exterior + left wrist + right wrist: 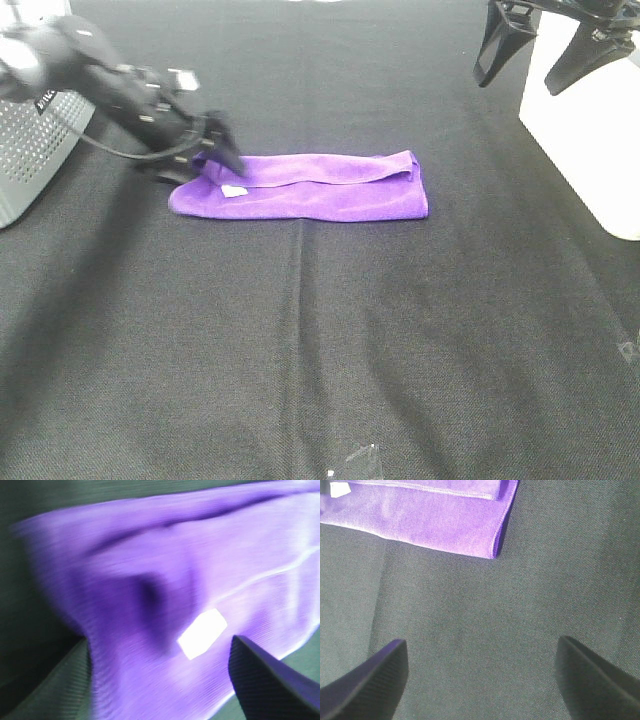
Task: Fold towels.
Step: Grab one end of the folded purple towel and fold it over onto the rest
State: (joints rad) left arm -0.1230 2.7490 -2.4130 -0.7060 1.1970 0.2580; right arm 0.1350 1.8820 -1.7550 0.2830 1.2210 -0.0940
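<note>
1. The towel (pixel 300 187) is bright purple and lies flat on the black table cover (pixel 330 350), folded into a long narrow band.
2. We see two layers. The top layer's hem runs lengthwise down the band, and the lower layer shows as a wider strip on the camera side of it.
3. The end farthest from the left gripper (pixel 208 162) is squared off, with a small raised lip where the layers turn over. The end at that gripper is rounder and rumpled.
4. A small white tag (pixel 234 190) sits face up on the cloth, just beside the left gripper's fingertips. In the left wrist view it lies close to the one clearly visible finger (pixel 270 690).
5. The left gripper is down at the towel's near end. Its jaws stand apart with the cloth between them, so we call it spread, not clamped.
6. The left wrist view is blurred. What we can read is a soft nap, a pale stitched hem line and a dark crease in the cloth between the fingers.
7. The right gripper (pixel 518 83) is spread wide, holds nothing and is well apart from the towel. It hangs over bare table cover by the white box (pixel 590 140).
8. From the right wrist view, the towel's squared corner lies ahead of the right gripper's fingertips with bare cover between them. The hem there is crisp and the layers are neatly stacked.
9. A grey perforated bin (pixel 30 150) stands behind the left arm, clear of the towel.
</note>
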